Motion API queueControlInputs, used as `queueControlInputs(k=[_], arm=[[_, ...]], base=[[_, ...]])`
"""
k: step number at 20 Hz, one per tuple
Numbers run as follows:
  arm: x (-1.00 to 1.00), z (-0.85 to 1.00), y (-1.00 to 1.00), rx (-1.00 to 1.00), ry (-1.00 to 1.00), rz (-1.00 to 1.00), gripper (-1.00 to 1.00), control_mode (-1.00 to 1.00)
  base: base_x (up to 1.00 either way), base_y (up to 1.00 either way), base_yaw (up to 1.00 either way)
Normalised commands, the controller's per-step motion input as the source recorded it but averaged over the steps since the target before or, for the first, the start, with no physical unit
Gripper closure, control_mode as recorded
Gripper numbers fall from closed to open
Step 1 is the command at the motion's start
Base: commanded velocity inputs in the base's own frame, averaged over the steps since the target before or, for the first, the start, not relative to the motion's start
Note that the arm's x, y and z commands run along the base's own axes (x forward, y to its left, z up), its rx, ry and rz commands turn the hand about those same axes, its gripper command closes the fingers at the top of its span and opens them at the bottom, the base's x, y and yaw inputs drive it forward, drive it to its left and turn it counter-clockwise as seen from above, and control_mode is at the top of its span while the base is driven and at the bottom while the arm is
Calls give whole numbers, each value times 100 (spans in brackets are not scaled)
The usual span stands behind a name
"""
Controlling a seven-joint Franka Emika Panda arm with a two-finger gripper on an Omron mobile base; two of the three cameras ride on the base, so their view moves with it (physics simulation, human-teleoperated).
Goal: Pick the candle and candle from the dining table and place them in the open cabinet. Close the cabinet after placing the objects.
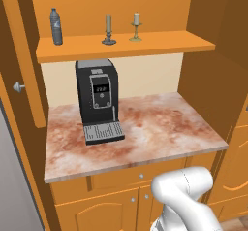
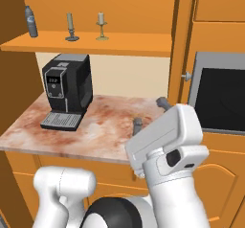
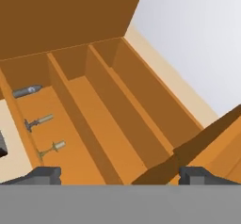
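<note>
Both candles stand upright on the lower shelf [image 1: 145, 44] of the open cabinet. The olive candle [image 1: 108, 30] [image 2: 71, 27] [image 3: 40, 121] has a dark round base. Just right of it is the pale candle [image 1: 136, 26] [image 2: 101, 26] [image 3: 52, 148] on its brass holder. My gripper [image 2: 150, 113] [image 3: 121, 175] is open and empty, raised over the counter's right front, well below and right of the candles, near the right cabinet door [image 2: 184, 40]. The left door [image 1: 24, 55] also stands open. The dining table is out of view.
A grey-blue bottle [image 1: 56, 26] [image 2: 31, 22] stands left of the candles on the same shelf. Under the shelf, a black coffee machine [image 1: 99, 99] [image 2: 67, 90] sits on the marbled counter [image 1: 160, 138]. A dark built-in oven [image 2: 222, 100] is on the right.
</note>
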Motion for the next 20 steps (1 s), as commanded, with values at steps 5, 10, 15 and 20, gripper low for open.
queueControlInputs(k=[5,10,15,20], arm=[[1,-30,-41,-5,0,0,-100,-100],[24,-27,-34,-5,0,0,-100,-100],[50,-24,-19,-4,0,0,-100,-100],[51,-14,-7,-4,0,0,-100,-100]], base=[[0,0,0],[0,0,0],[0,0,0],[0,0,0]])
